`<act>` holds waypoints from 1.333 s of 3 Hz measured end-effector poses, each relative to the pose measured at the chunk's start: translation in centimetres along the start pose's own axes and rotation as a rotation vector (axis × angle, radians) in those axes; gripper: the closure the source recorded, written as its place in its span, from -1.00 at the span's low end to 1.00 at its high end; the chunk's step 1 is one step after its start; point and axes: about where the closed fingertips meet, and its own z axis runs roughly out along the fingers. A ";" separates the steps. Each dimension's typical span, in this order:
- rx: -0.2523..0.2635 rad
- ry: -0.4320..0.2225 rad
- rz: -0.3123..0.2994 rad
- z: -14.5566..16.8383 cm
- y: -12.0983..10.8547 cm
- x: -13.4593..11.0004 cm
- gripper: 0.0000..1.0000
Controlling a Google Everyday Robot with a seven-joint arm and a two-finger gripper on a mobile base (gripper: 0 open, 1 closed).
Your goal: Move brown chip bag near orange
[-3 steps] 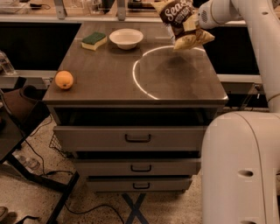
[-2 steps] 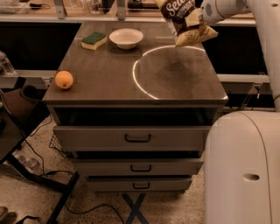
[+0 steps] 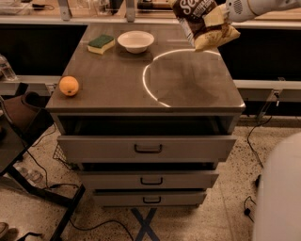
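The brown chip bag (image 3: 203, 21), dark brown with pale yellow ends and white script, hangs in the air above the back right part of the cabinet top (image 3: 188, 89). My gripper (image 3: 225, 13) is shut on the bag's right side and holds it well above the surface, at the top right of the view. The orange (image 3: 69, 85) sits on the cabinet top at the front left corner, far from the bag.
A white bowl (image 3: 135, 41) and a green-and-yellow sponge (image 3: 101, 43) sit at the back left. A bright ring of light lies on the top's right half. The top drawer (image 3: 147, 147) stands pulled out. A dark chair (image 3: 19, 117) is at left.
My gripper has lifted the chip bag higher, up from the surface at the back right. The orange, bowl and sponge have not moved.
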 end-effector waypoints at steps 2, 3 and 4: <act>-0.205 -0.030 -0.103 -2.8 11.6 2.9 1.00; -0.274 -0.016 -0.134 -0.9 15.9 5.0 1.00; -0.326 -0.042 -0.206 0.7 19.6 5.3 1.00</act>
